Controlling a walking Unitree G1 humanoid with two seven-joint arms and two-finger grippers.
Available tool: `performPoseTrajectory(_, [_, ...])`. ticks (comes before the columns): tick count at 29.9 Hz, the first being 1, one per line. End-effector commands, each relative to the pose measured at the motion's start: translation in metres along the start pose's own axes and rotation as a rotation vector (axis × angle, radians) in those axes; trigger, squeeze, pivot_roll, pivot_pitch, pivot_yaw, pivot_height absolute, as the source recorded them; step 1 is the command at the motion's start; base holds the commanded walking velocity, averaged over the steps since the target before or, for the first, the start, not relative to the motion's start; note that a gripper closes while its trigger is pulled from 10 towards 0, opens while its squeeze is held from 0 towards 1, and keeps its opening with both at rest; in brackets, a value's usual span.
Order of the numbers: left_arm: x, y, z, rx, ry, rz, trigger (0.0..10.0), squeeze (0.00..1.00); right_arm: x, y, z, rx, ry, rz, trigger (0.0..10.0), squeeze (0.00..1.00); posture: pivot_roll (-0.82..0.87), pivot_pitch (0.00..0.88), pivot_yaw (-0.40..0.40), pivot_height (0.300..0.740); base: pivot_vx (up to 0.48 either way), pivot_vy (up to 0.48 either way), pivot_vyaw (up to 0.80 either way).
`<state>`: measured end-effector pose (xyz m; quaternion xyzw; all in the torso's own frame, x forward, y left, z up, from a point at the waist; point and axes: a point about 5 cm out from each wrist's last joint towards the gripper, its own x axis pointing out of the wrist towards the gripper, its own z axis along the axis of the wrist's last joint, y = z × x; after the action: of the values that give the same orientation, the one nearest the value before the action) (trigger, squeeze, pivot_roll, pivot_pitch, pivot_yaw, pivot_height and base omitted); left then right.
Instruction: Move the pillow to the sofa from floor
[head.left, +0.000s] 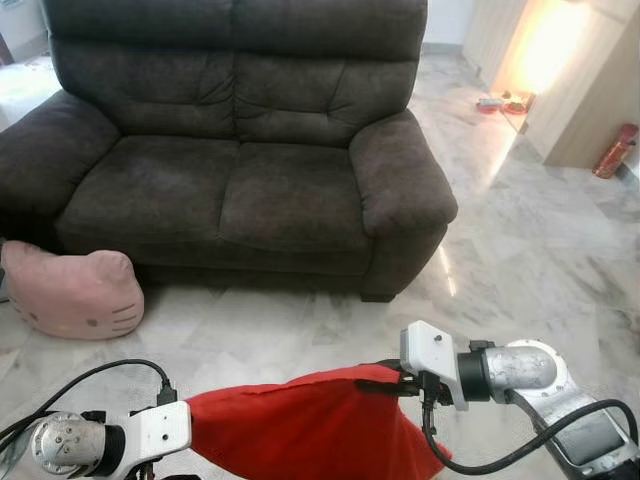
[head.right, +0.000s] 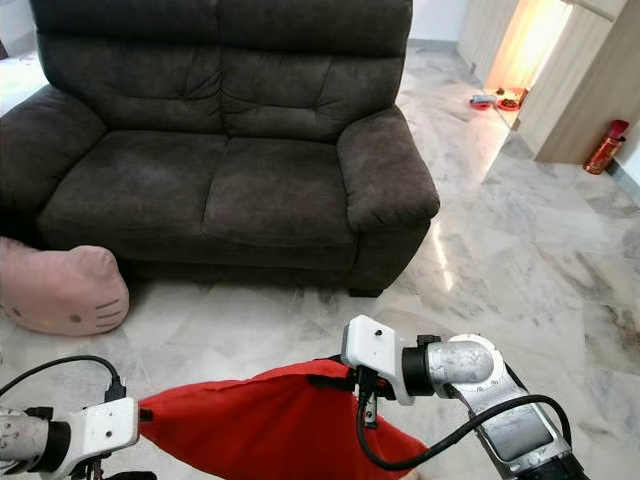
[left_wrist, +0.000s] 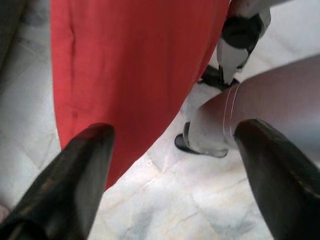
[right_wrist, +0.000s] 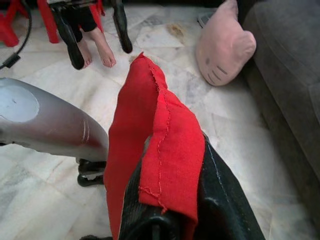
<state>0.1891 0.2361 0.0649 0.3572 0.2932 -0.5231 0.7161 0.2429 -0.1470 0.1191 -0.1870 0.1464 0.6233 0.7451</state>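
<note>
A red pillow (head.left: 300, 425) hangs low in front of me between my two arms, above the marble floor. My right gripper (right_wrist: 170, 200) is shut on its stitched edge; the same gripper (head.left: 385, 383) pinches the pillow's upper right corner. My left gripper (left_wrist: 175, 130) is open, its fingers (left_wrist: 85, 165) wide apart beside the red cloth, at the pillow's left end. The dark grey two-seat sofa (head.left: 230, 190) stands straight ahead with bare seats. A pink cat-face pillow (head.left: 70, 292) lies on the floor against the sofa's left front corner.
Open marble floor (head.left: 520, 250) lies to the right of the sofa. A red fire extinguisher (head.left: 614, 150) and small bowls (head.left: 505, 102) sit by the wooden cabinet (head.left: 590, 90) at the far right. A person's bare feet (right_wrist: 100, 47) stand near red stool legs (right_wrist: 47, 17).
</note>
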Motion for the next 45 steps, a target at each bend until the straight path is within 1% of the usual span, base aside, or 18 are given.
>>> performPoseTrajectory(1, [-0.001, -0.001, -0.006, 0.055, 0.049, -0.020, 10.0, 1.00, -0.005, -0.001, 0.022, -0.079, -0.066, 0.010, 10.0, 0.00, 0.17, 0.000, -0.080, 0.740, 0.000, 0.000, 0.00])
performPoseTrajectory(8, [-0.005, 0.002, -0.010, 0.065, 0.058, -0.009, 10.0, 1.00, -0.005, 0.001, 0.019, -0.076, -0.042, 0.035, 10.0, 0.00, 0.17, 0.000, -0.082, 0.740, 0.000, 0.000, 0.00])
performPoseTrajectory(11, [-0.006, 0.003, -0.013, 0.084, 0.061, -0.007, 10.0, 1.00, -0.006, 0.004, 0.018, -0.077, -0.034, 0.058, 10.0, 0.00, 0.17, 0.000, -0.082, 0.740, 0.000, 0.000, 0.00])
performPoseTrajectory(13, [-0.006, 0.004, -0.012, 0.115, 0.056, 0.002, 10.0, 1.00, -0.007, 0.006, 0.012, -0.074, 0.006, 0.069, 10.0, 0.00, 0.17, 0.000, -0.082, 0.740, 0.000, 0.000, 0.00])
performPoseTrajectory(15, [-0.006, 0.003, -0.012, 0.117, 0.057, -0.005, 10.0, 1.00, -0.007, 0.006, 0.010, -0.076, 0.021, 0.076, 10.0, 0.00, 0.17, 0.000, -0.082, 0.740, 0.000, 0.000, 0.00])
performPoseTrajectory(16, [-0.005, 0.002, -0.014, 0.117, 0.060, -0.020, 10.0, 0.00, -0.007, 0.008, 0.012, -0.076, 0.012, 0.088, 10.0, 0.00, 0.17, 0.000, -0.081, 0.740, 0.000, 0.000, 0.00])
performPoseTrajectory(19, [-0.003, -0.001, -0.018, 0.099, 0.060, -0.031, 10.0, 0.00, -0.008, 0.010, 0.015, -0.087, 0.000, 0.105, 10.0, 0.00, 0.17, 0.000, -0.080, 0.740, 0.000, 0.000, 0.00])
performPoseTrajectory(22, [0.002, -0.006, -0.027, 0.111, 0.084, -0.042, 10.0, 0.00, -0.009, 0.012, 0.017, -0.097, -0.004, 0.126, 10.0, 0.00, 0.16, 0.000, -0.079, 0.740, 0.000, 0.000, 0.00])
performPoseTrajectory(24, [0.003, -0.007, -0.028, 0.109, 0.081, -0.040, 10.0, 0.00, -0.009, 0.012, 0.017, -0.099, -0.004, 0.129, 10.0, 0.00, 0.16, 0.000, -0.079, 0.740, 0.000, 0.000, 0.00])
performPoseTrajectory(29, [0.008, -0.008, -0.036, 0.119, 0.093, -0.038, 10.0, 0.00, -0.008, 0.015, 0.025, -0.116, -0.031, 0.157, 10.0, 0.00, 0.16, 0.000, -0.080, 0.740, 0.000, 0.000, 0.00])
performPoseTrajectory(30, [0.011, -0.009, -0.042, 0.123, 0.102, -0.028, 10.0, 0.00, -0.008, 0.015, 0.028, -0.127, -0.039, 0.165, 10.0, 0.00, 0.16, 0.000, -0.080, 0.740, 0.000, 0.000, 0.00])
performPoseTrajectory(31, [0.012, -0.009, -0.043, 0.123, 0.103, -0.026, 10.0, 0.00, -0.008, 0.015, 0.029, -0.129, -0.041, 0.167, 10.0, 0.00, 0.16, 0.000, -0.080, 0.740, 0.000, 0.000, 0.00])
performPoseTrajectory(33, [0.013, -0.008, -0.045, 0.149, 0.113, -0.015, 10.0, 0.00, -0.008, 0.016, 0.031, -0.134, -0.042, 0.172, 10.0, 0.00, 0.16, 0.000, -0.080, 0.740, 0.000, 0.000, 0.00])
performPoseTrajectory(34, [0.013, -0.008, -0.045, 0.149, 0.113, -0.015, 10.0, 0.00, -0.008, 0.016, 0.031, -0.134, -0.042, 0.172, 10.0, 0.00, 0.16, 0.000, -0.080, 0.740, 0.000, 0.000, 0.00])
performPoseTrajectory(36, [0.012, -0.004, -0.045, 0.181, 0.111, 0.019, 10.0, 0.00, -0.009, 0.018, 0.032, -0.141, -0.042, 0.185, 10.0, 0.00, 0.16, 0.001, -0.081, 0.740, 0.000, 0.000, 0.00])
performPoseTrajectory(39, [0.013, 0.001, -0.044, 0.180, 0.088, 0.062, 10.0, 0.00, -0.009, 0.021, 0.032, -0.143, -0.044, 0.198, 10.0, 0.00, 0.16, 0.002, -0.081, 0.740, 0.000, 0.000, 0.00])
performPoseTrajectory(43, [0.015, 0.001, -0.045, 0.179, 0.074, 0.062, 10.0, 0.00, -0.009, 0.022, 0.034, -0.146, -0.050, 0.206, 10.0, 0.00, 0.16, 0.000, -0.080, 0.740, 0.000, 0.000, 0.00])
performPoseTrajectory(45, [0.019, 0.001, -0.046, 0.190, 0.066, 0.072, 10.0, 0.00, -0.010, 0.023, 0.036, -0.147, -0.052, 0.212, 10.0, 0.00, 0.16, 0.000, -0.081, 0.740, 0.000, 0.000, 0.00])
